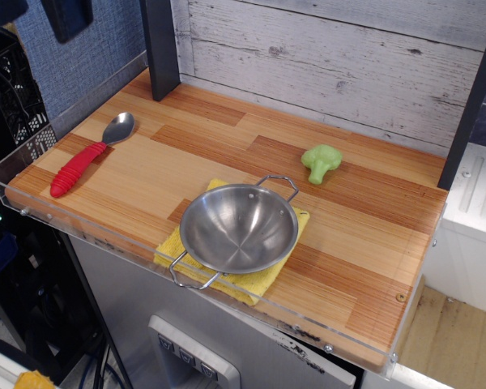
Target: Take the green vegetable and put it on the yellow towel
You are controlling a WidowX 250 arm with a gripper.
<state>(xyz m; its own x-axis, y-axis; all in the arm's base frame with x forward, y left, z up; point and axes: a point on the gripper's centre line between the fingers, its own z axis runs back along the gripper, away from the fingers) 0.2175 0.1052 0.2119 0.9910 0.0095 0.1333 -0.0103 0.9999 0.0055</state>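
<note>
Pincer [66, 18] barely in view: only a dark shape cut off by the upper frame edge, far behind and to the left of the steel bowl [238, 228]. Too little showing to tell whether spread or pressed together. Well apart from everything on the bench [146, 174].

Nearest the camera, under the steel bowl: the yellow towel [255, 285], lying flat on the wooden bench close to its front edge. Mostly covered by the bowl, with yellow corners peeking out in front, to the left and to the right of it.

Steel bowl sitting upright on the towel, round, shiny and empty, one wire handle toward the front, the other toward the back.

Behind and to the right of the bowl: the green vegetable [321, 162], lying on bare wood, lumpy head toward the back, short stem toward the front. Apart from the bowl, not touching the towel.

Far left of the bowl: a spoon [89, 156] with a red handle and a metal scoop, lying diagonally, scoop toward the back.

Behind and left of the bowl, at the back edge of the bench: a dark upright post [161, 44]. Beyond that, a whitewashed plank wall [332, 57].
</note>
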